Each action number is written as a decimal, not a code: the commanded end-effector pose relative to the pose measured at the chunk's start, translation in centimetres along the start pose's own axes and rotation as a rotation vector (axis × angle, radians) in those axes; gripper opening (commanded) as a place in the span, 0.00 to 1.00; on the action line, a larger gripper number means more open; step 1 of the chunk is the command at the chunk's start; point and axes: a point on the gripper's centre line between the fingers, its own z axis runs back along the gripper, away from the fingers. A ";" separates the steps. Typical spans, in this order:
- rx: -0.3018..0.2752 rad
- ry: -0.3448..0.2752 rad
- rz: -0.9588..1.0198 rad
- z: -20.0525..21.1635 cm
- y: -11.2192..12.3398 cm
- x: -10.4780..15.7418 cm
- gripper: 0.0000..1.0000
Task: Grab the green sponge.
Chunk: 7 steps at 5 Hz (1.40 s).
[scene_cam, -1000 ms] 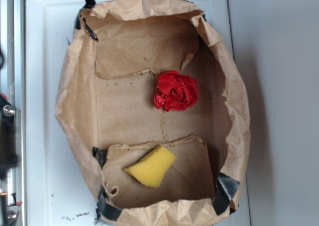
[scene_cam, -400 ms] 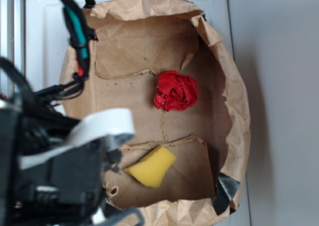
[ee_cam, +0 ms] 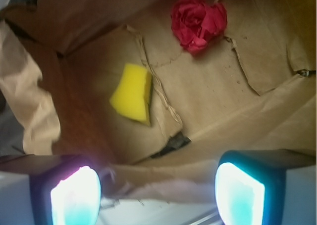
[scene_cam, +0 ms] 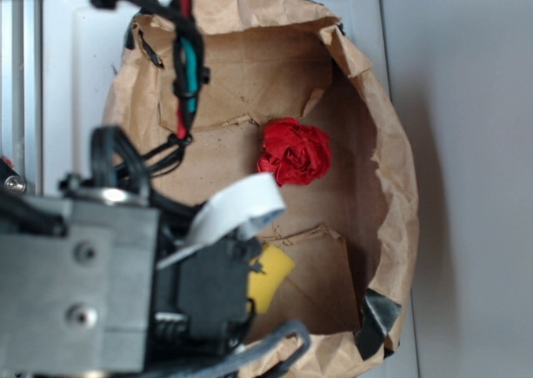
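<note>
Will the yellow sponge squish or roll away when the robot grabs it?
The yellow sponge looks like soft foam, so it probably squishes and feels light. It lies flat as a wedge on the paper bag, so it likely won't roll.

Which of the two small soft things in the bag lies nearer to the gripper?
The yellow sponge. In the wrist view it lies just ahead of the open gripper, while the red cloth wad sits farther back in the paper bag.
</note>
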 end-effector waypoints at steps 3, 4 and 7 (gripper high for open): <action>0.002 -0.100 0.102 -1.0 -1.7 4.8 1.00; 0.002 -0.100 0.102 -1.0 -1.7 4.8 1.00; 0.002 -0.100 0.102 -1.0 -1.7 4.8 1.00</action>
